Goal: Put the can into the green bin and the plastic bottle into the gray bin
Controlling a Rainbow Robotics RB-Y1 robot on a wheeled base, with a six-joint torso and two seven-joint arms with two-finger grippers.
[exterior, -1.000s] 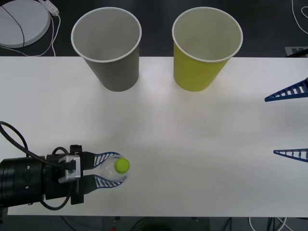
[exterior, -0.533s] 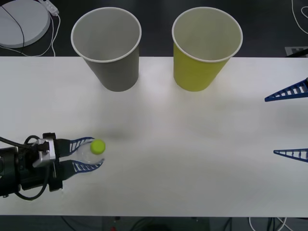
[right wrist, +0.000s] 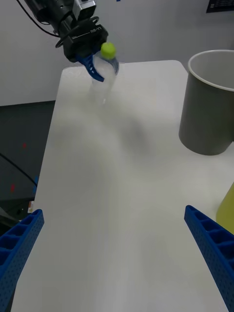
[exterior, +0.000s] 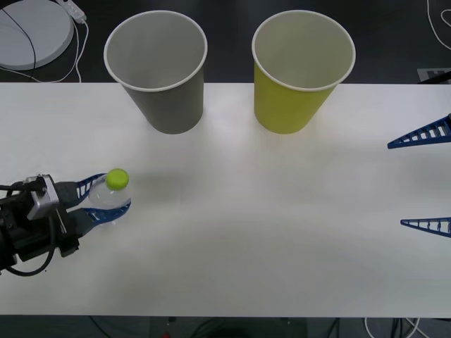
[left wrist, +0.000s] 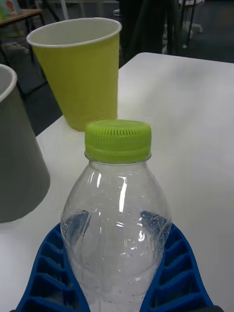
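- Front view: our left gripper [exterior: 106, 198], at the table's [exterior: 282, 232] left edge, clamps the plastic bottle [exterior: 107, 191], well short of the gray bin [exterior: 158, 70]. Our right gripper [exterior: 423, 176] waits wide open.
- Right wrist view: the bottle hangs clear above the table.
- Left wrist view: the fingers [left wrist: 175, 273] hug only the bottle's lower body; we judge it could tip or strike the rim, or land in the green bin [left wrist: 80, 68] alongside.
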